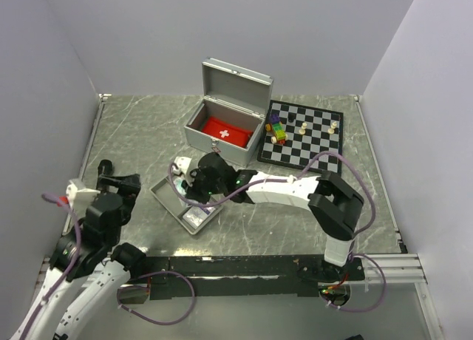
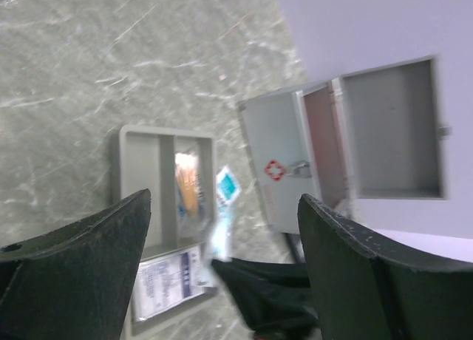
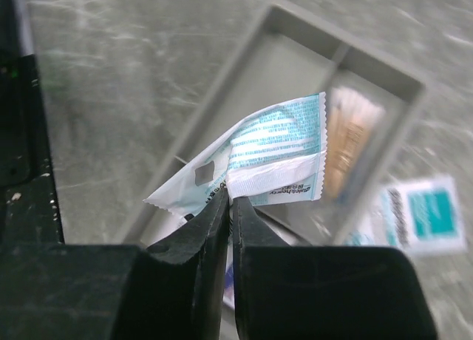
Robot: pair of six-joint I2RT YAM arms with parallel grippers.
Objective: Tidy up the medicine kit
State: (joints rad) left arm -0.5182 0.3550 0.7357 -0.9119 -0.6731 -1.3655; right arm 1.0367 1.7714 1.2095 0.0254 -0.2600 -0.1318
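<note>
The grey metal medicine case (image 1: 222, 129) stands open at the back, with a red pouch with a white cross (image 1: 225, 131) inside. A grey divided tray (image 1: 168, 192) lies in front of it. My right gripper (image 3: 230, 199) is shut on a white and teal sachet (image 3: 273, 155) and holds it just above the tray (image 3: 244, 96). An orange-filled packet (image 3: 351, 144) lies in one tray compartment, and a white labelled packet (image 2: 170, 277) in another. My left gripper (image 2: 225, 198) is open and empty, left of the tray (image 2: 140, 144).
Another teal packet (image 3: 429, 214) lies on the table beside the tray. A chessboard (image 1: 304, 135) with a few pieces and a colourful toy (image 1: 278, 129) sits right of the case. Walls close in the table at left, back and right.
</note>
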